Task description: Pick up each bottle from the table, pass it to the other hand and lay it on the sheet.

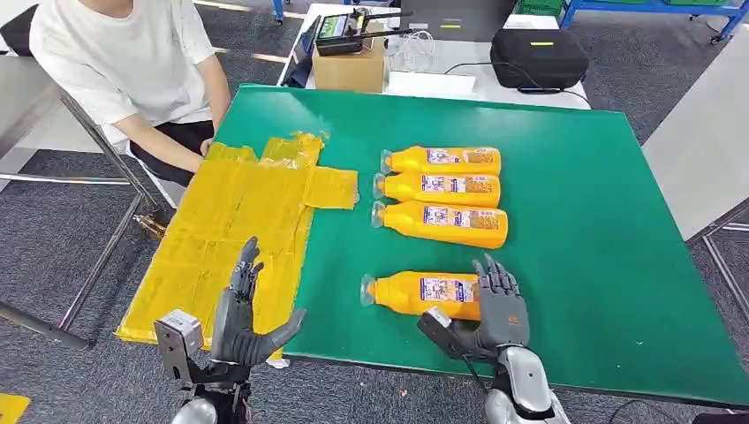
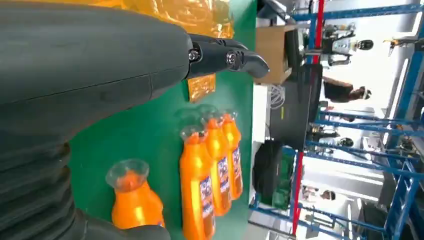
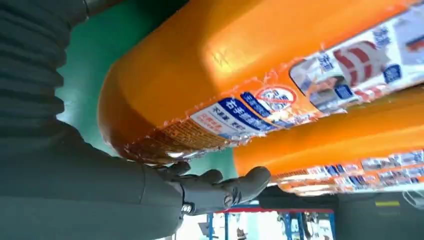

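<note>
I see my right hand [image 1: 502,311] at lower centre, fingers [image 3: 227,187] spread against the base of the nearest bottle [image 1: 422,293] lying on the green table [image 1: 601,265], not gripping. My left hand [image 1: 240,322] hovers open beside the yellow sheet [image 1: 221,238].

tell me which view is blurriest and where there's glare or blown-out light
Right wrist view: the nearest bottle sits so close that its body goes soft, though the label stays readable. Left wrist view: the background past the green table is washed out bright white only in patches. Head view: evenly lit and sharp, only faint shadows under the right hand.
</note>
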